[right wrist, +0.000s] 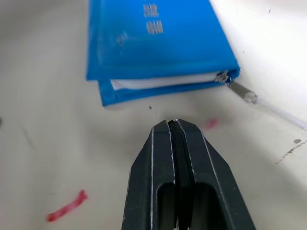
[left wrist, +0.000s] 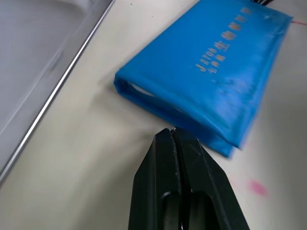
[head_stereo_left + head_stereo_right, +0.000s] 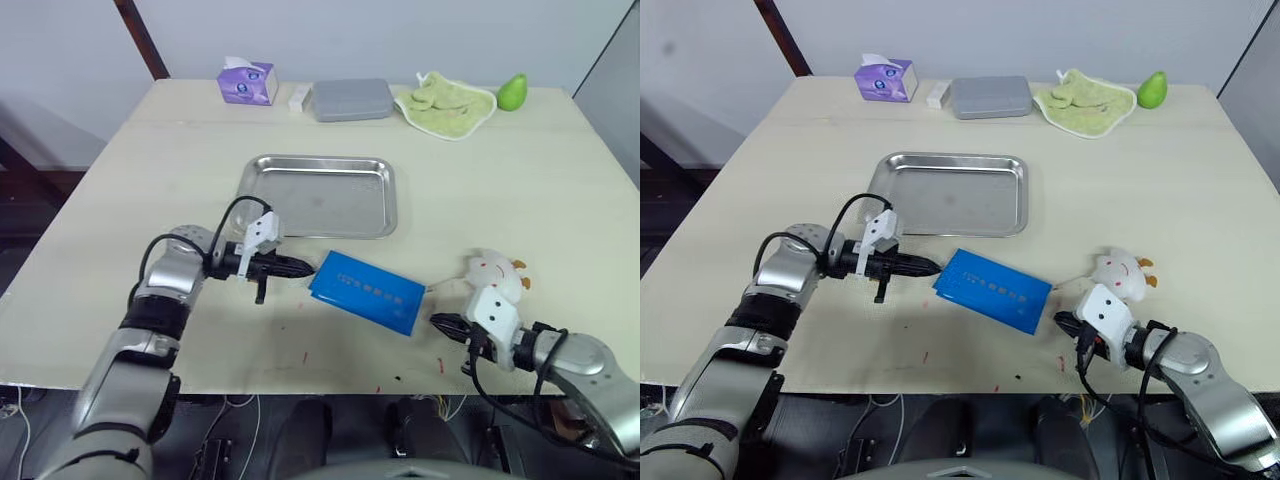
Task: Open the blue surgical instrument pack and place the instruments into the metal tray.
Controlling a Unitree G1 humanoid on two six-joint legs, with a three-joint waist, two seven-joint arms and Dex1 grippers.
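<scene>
The blue surgical instrument pack (image 3: 367, 291) lies flat and closed on the table, just in front of the metal tray (image 3: 320, 195), which holds nothing. Its zipper pull (image 1: 241, 91) sticks out at the corner nearest my right side. My left gripper (image 3: 307, 267) is shut, its tip almost at the pack's left end (image 2: 125, 85). My right gripper (image 3: 437, 322) is shut too, a short way off the pack's right corner. The instruments are hidden from view.
Along the table's far edge stand a purple tissue box (image 3: 246, 82), a grey lidded box (image 3: 351, 99), a green cloth (image 3: 446, 104) and a green pear (image 3: 512, 92). A small white plush toy (image 3: 492, 272) lies just behind my right gripper.
</scene>
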